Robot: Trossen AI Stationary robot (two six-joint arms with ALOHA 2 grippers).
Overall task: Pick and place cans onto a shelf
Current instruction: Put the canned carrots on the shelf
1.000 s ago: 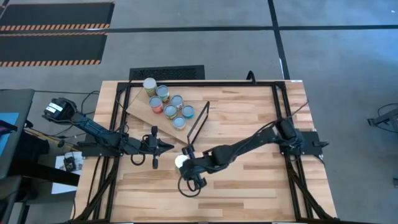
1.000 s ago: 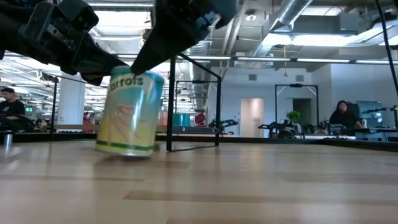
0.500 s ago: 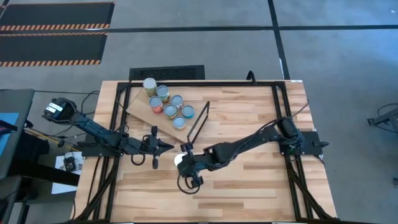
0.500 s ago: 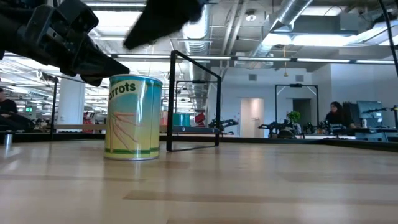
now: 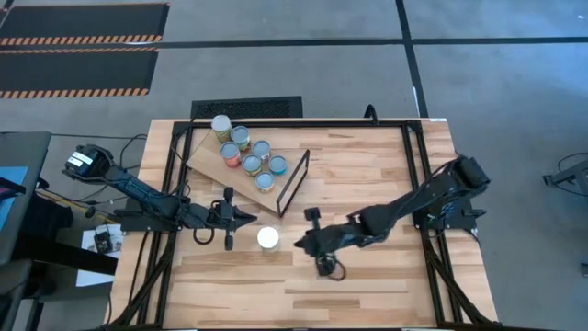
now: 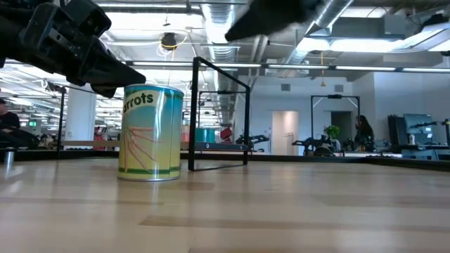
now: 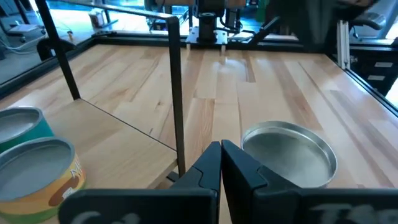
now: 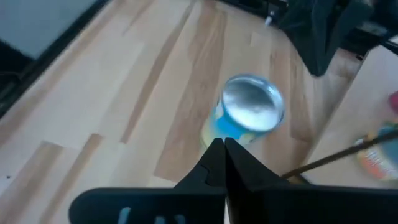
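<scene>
A yellow-green can (image 5: 267,238) with a silvery top stands upright on its base on the tabletop; it also shows in the low view (image 6: 150,132), the left wrist view (image 7: 289,155) and the right wrist view (image 8: 247,112). My right gripper (image 5: 299,245) is shut and empty, just right of the can and above the table. My left gripper (image 5: 252,218) is shut and empty, just left of and beyond the can. Several cans (image 5: 250,154) stand on the tilted plywood shelf (image 5: 204,163), whose black wire frame (image 5: 293,180) rises at its right end.
A black metal frame (image 5: 411,138) runs round the tabletop's edges. Open wood lies in the table's middle and near part (image 5: 367,285). Cables (image 5: 69,198) trail at the table's left. People sit in the room beyond (image 6: 8,119).
My right gripper has set the tilted can upright on the table, let go of it, and drawn back up and toward the table's right edge. The can now stands still on its base.
</scene>
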